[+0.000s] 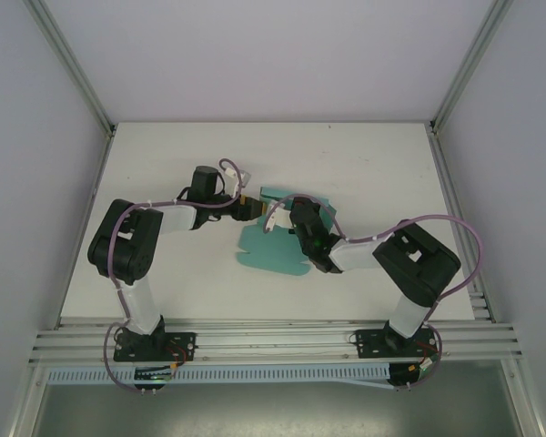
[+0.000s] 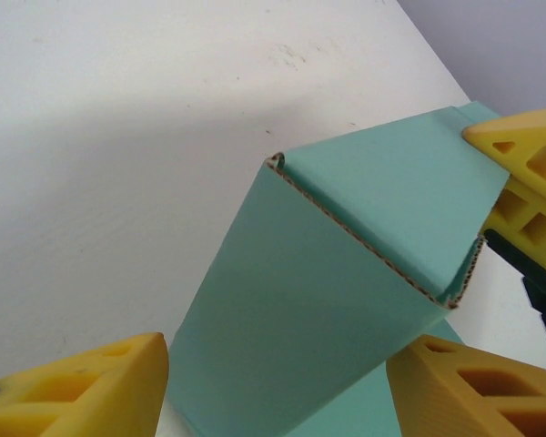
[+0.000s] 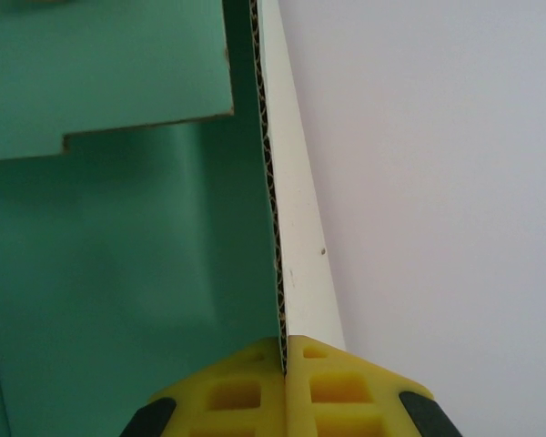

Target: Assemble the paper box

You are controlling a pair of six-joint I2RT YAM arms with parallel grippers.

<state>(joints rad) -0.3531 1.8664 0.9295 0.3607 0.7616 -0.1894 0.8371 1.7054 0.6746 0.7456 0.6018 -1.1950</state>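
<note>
White table, centre: our right gripper pinched one paper box wall while our left gripper, jaws spread, straddled the folded flap just ahead.

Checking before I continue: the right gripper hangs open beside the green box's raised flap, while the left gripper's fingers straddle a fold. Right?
No: the right gripper is shut on the edge of the box, on its raised flap; the right wrist view shows it. The left gripper straddles a fold.
</note>
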